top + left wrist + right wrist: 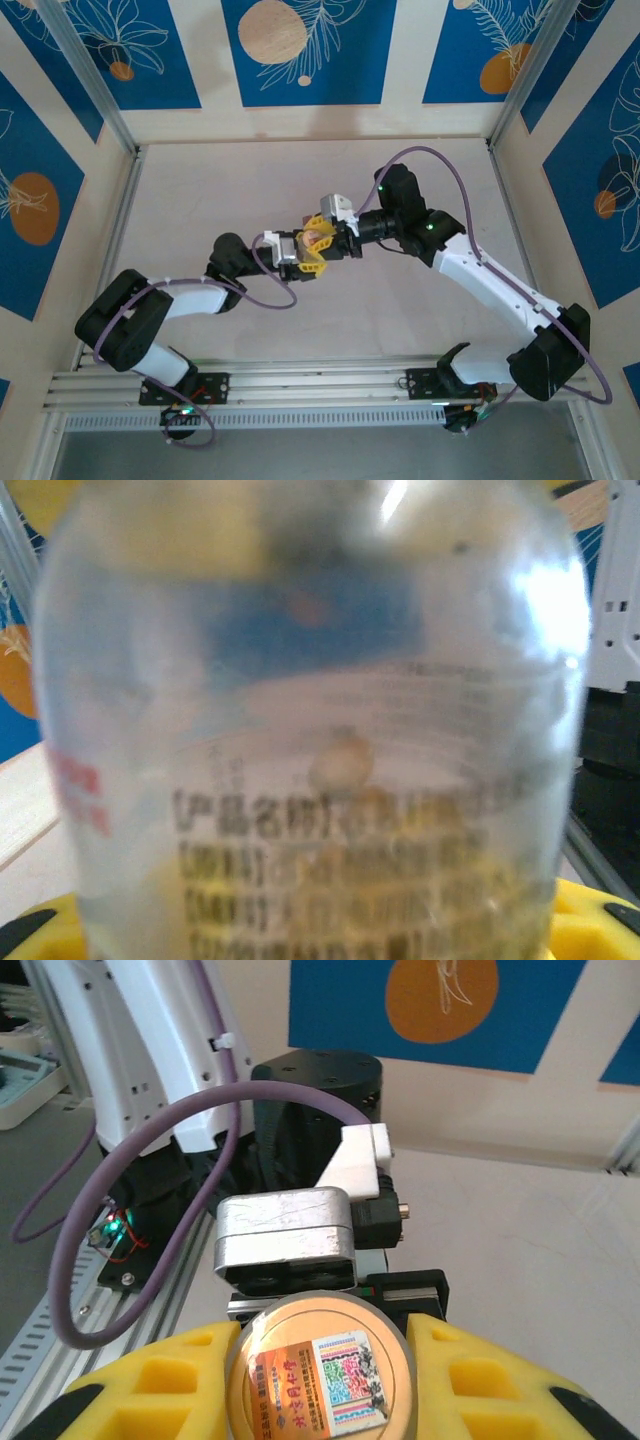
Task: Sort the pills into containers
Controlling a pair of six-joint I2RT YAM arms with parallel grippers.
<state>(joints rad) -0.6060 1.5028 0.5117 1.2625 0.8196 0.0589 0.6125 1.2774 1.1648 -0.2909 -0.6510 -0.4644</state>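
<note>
Table [200,200]: both arms meet over the middle, nothing else in play there.

Left arm [190,298] comes in from 7 o'clock, elbow folded low and forearm running toward 3. Right arm [490,280] comes in from 4 o'clock, elbow up high and wrist turned back toward 9. The two wrists face each other nose to nose.

Left gripper [303,252] is clenched on a clear bottle [300,680] with printed text. The bottle stands roughly upright and is carried off the tabletop. My read: the left side is just the vice, keeping the body from turning.

Right gripper [322,1355] sits at the bottle's 3 o'clock side. Its yellow fingers [160,1380] are pressed on both sides of the labelled end [320,1385], the round face with the orange sticker and QR code, so it is grasping that end. Closed on it from the side like that, it looks set for a twist-off. Opening the bottle is the step in hand; sorting is not started.

Pills: a pale round blob [341,762] sits inside the bottle near mid-height. It is probably a pill, but the plastic blurs it too much to be sure.
</note>
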